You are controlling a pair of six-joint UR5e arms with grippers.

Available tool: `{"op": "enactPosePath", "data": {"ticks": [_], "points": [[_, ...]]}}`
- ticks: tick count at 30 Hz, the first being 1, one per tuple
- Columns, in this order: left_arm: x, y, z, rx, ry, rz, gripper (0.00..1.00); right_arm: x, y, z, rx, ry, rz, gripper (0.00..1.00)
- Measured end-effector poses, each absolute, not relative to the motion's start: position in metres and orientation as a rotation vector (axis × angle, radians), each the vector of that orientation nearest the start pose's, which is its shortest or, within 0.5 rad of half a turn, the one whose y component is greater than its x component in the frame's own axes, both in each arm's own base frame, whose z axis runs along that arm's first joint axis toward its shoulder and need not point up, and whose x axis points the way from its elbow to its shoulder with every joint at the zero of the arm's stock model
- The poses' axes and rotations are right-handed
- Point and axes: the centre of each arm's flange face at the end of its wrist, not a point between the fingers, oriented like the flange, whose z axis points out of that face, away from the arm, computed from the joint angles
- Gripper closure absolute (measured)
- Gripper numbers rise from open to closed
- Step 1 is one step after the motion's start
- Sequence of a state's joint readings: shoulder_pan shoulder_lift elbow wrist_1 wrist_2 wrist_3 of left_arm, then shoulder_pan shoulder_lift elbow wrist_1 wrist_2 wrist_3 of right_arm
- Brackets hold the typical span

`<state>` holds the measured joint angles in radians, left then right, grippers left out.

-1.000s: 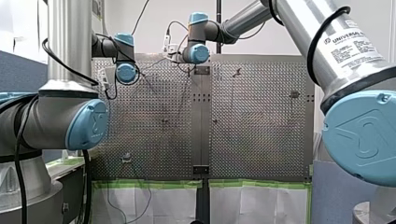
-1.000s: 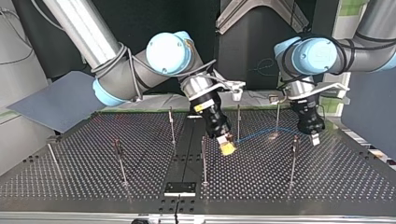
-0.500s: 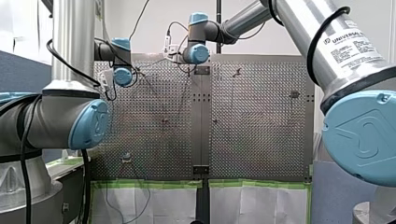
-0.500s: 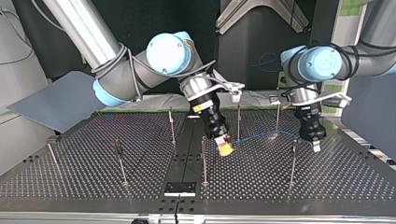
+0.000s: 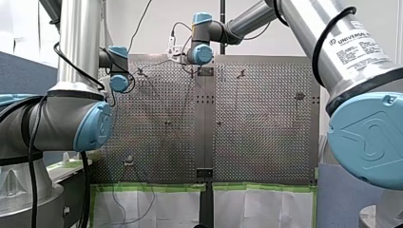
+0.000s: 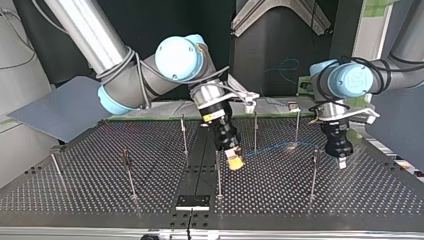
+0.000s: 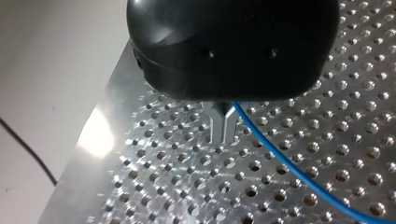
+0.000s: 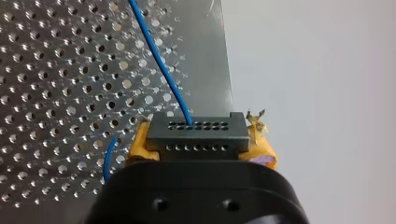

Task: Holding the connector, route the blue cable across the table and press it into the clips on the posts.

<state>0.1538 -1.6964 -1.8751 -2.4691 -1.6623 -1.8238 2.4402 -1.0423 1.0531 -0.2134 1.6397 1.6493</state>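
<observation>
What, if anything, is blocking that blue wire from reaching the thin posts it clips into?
Nothing visible does. The blue cable runs freely from the connector in my right gripper to my left gripper, and only bare perforated table lies between it and the nearest posts.

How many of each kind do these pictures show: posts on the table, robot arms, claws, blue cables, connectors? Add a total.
Posts: 7, counted in the top view
Robot arms: 2, my right arm and my left arm
Claws: 2, my right claw and my left claw
Blue cable: 1
Connector: 1, held in my right claw
Total: 13
</observation>
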Motion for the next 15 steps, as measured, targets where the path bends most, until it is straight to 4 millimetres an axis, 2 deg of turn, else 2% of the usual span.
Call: {"op": "enactPosePath", "data": {"ticks": [7, 15], "points": [[0.549, -0.046, 0.35, -0.308, 1.272, -0.087, 1.0, 0.63, -0.378, 0.449, 1.544, -0.734, 1.966, 1.0], [0.558, -0.04, 0.337, -0.325, 1.294, -0.098, 1.0, 0.627, -0.383, 0.449, 1.542, -0.74, 1.956, 1.0]]}}
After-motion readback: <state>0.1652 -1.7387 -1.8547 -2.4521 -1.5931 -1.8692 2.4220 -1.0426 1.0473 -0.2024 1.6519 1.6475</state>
